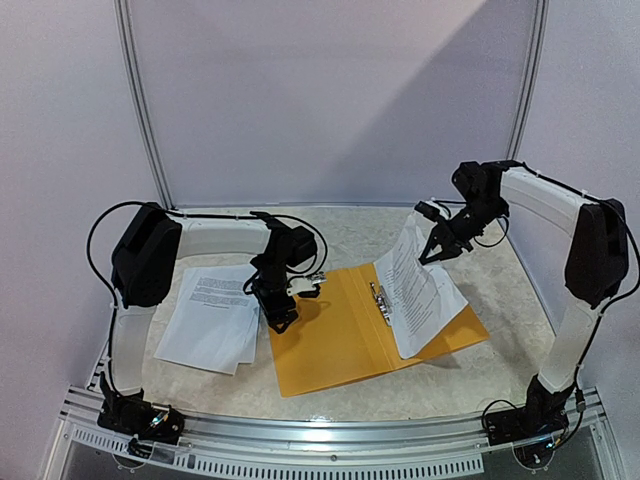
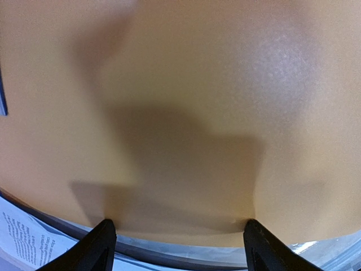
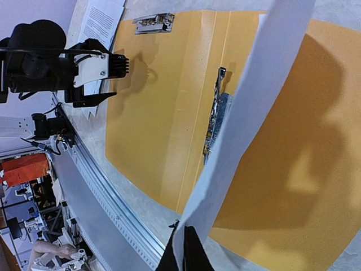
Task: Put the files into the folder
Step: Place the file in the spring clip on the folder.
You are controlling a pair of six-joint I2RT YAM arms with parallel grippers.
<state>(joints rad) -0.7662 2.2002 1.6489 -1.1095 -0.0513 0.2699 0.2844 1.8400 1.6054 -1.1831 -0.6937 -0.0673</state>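
You have the folder (image 1: 330, 345) lying open on the desk (image 1: 500, 290). Left of the folder, the stack of files (image 1: 210, 320) lies on the desk. One sheet (image 1: 415, 290) rests on the folder's right half, its far edge up in the right hand (image 1: 432, 255).

1. Back panel (image 1: 330, 100): plain white, crossed by a diagonal shadow.
2. Frame poles (image 1: 142, 100): metal, one either side of the panel.
3. Surface (image 1: 510, 280): pale, speckled.
4. Rail (image 1: 330, 430): slotted aluminium, along the near edge.
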